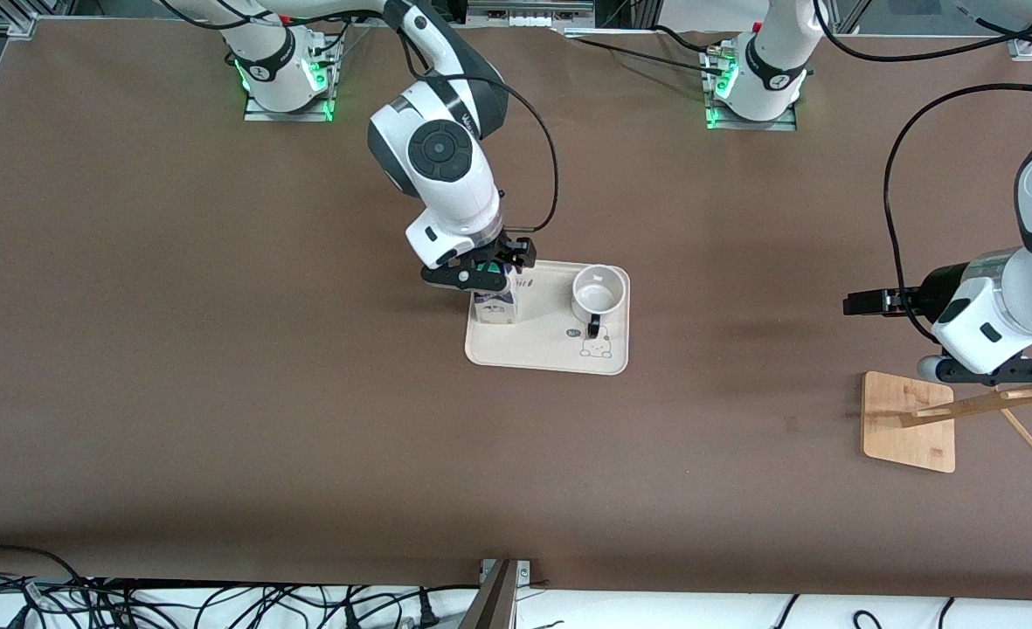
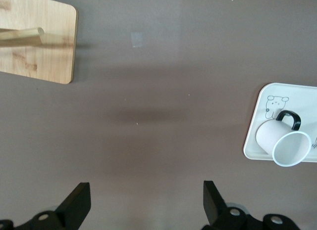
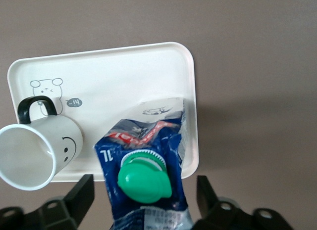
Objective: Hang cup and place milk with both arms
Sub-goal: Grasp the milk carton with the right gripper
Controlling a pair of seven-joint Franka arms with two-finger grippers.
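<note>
**Right pincer straddling the milk on the tray**

I am taking the cream plastic tray with its bear drawing as my landmark. The small blue-and-white gable-top milk carton with a green cap is standing on the tray's end toward the right arm; the white mug with a black loop handle and smiley face is sitting upright beside it on the same tray.

The right pincer is hanging over the carton, fingers apart either side of it and not visibly touching. The left pincer is waiting wide apart, well clear of the tray, near the bamboo hanging stand.

I judge the carton light and crushable, best squeezed across its flat sides under the gable. I am reading "1L" on it.
</note>
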